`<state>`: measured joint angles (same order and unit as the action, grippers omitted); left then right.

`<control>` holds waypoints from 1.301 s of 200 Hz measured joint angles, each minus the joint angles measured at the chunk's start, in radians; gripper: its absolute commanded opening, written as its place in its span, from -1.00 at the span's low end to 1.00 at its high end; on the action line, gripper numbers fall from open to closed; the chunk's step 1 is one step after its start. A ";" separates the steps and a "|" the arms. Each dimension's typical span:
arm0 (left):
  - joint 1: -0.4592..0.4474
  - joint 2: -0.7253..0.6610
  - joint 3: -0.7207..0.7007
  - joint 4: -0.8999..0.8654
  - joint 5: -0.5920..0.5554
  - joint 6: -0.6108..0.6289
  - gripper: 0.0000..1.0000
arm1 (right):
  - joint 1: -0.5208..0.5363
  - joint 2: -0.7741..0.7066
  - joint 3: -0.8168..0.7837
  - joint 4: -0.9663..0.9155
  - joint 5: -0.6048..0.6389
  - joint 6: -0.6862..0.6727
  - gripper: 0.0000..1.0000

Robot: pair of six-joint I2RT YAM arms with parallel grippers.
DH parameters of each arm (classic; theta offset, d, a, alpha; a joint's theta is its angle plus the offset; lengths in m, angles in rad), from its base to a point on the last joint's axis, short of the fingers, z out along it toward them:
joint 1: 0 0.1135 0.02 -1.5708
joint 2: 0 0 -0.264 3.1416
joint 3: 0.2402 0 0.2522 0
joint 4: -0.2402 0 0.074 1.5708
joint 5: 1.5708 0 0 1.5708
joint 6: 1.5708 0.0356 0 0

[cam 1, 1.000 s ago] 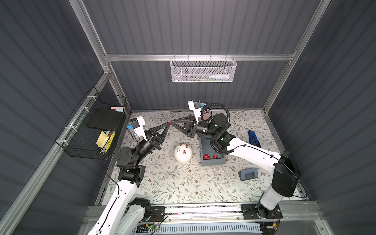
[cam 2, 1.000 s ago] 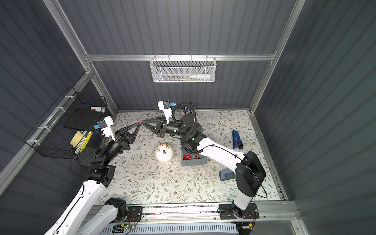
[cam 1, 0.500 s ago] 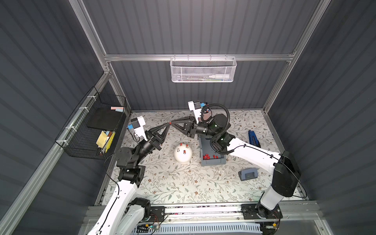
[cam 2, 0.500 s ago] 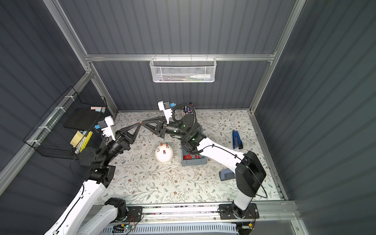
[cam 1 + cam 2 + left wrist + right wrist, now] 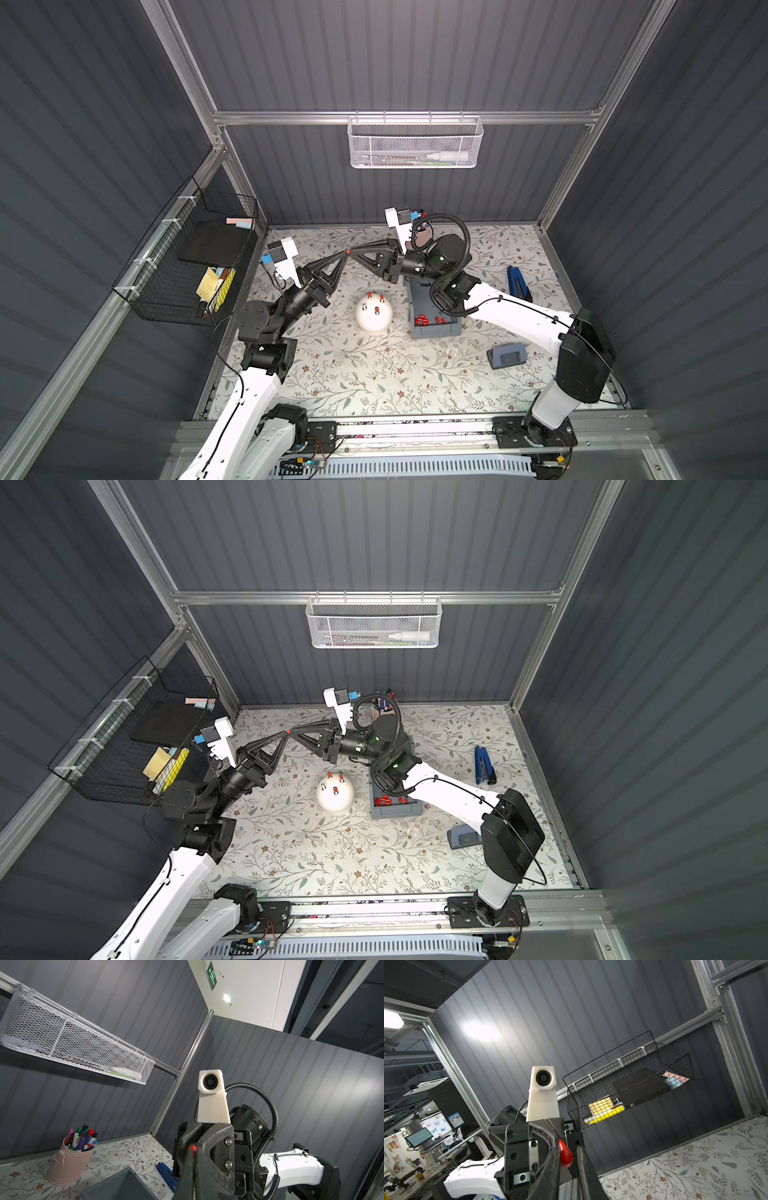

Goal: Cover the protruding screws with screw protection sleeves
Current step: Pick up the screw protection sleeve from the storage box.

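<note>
In both top views my two grippers meet tip to tip in the air behind the white dome (image 5: pixel 374 320) (image 5: pixel 336 800). My left gripper (image 5: pixel 344 255) (image 5: pixel 193 1154) is shut on one red screw protection sleeve (image 5: pixel 347 252) (image 5: pixel 192 1148). My right gripper (image 5: pixel 351 250) (image 5: pixel 569 1145) stands slightly open around that sleeve (image 5: pixel 565 1155), with a gap at one finger. On the dome, three protruding screws wear red sleeves (image 5: pixel 377 310) and one screw (image 5: pixel 364 306) is bare. More sleeves (image 5: pixel 428 320) lie in the grey bin (image 5: pixel 434 331).
A pink cup of markers (image 5: pixel 68 1165) stands at the back wall. A blue stapler (image 5: pixel 518 282) and a grey-blue device (image 5: pixel 507 357) lie on the right of the floral mat. A black wire basket (image 5: pixel 195 266) hangs left, a white mesh basket (image 5: pixel 415 143) on the back wall.
The right gripper's jaws have parted a little around the sleeve. Both arms stay in nearly the same place, tips together.
</note>
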<state>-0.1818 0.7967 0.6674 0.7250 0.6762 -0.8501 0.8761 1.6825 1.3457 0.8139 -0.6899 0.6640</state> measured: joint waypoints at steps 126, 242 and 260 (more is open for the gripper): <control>-0.001 0.000 0.000 0.000 0.004 0.001 -1.00 | -0.004 -0.025 -0.023 -0.008 0.002 -0.014 -0.75; -0.001 -0.034 -0.011 -0.067 0.000 0.054 0.99 | -0.011 -0.046 -0.026 -0.070 0.000 -0.049 -1.00; 0.002 -0.100 -0.035 -0.159 -0.027 0.132 0.99 | -0.017 -0.069 -0.026 -0.127 0.001 -0.082 -1.00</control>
<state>-0.1795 0.6964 0.6319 0.5655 0.6495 -0.7181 0.8589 1.6138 1.3193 0.6872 -0.6891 0.5816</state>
